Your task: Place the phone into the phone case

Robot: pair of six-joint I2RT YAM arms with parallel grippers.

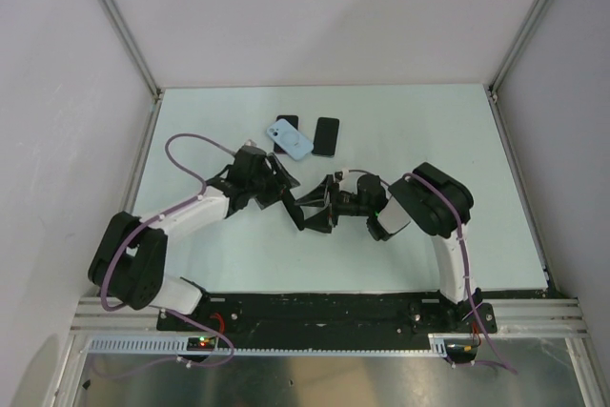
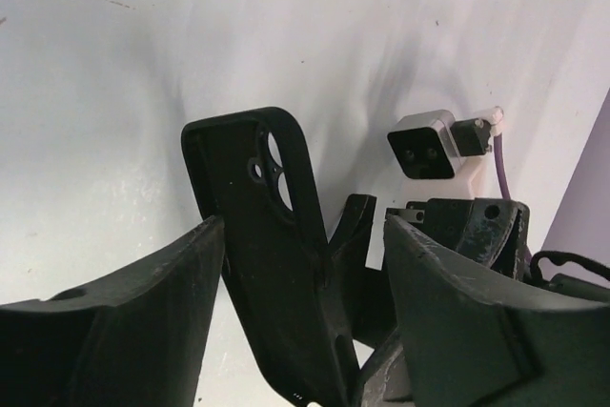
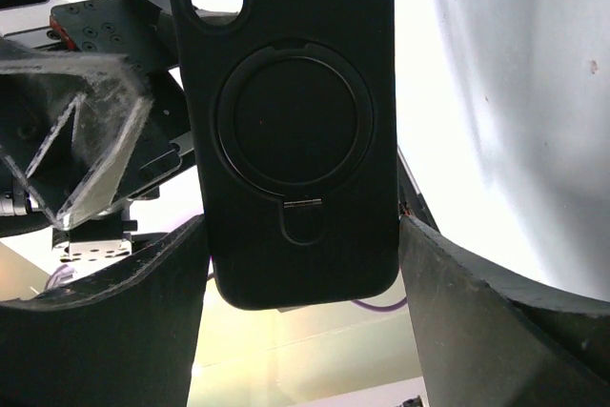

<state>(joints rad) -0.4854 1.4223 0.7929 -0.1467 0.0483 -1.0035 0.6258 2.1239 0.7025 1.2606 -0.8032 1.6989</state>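
Two pairs of jaws frame one thing: the right gripper (image 3: 303, 228) is clamped wide across the lower edges of the black ring-backed phone case (image 3: 291, 121), while the left gripper (image 2: 303, 226) straddles its camera end — gripping or not, I cannot tell. The case looks light and bendy, best held by its rims. The black slab phone (image 1: 326, 135) lies apart on the white table (image 1: 429, 140) — probably slippery, so take its long edges.

Left arm (image 1: 181, 212) and right arm (image 1: 440, 209) bend inward; left fingers (image 2: 114, 331) parted, right fingers (image 3: 496, 331) clamped.
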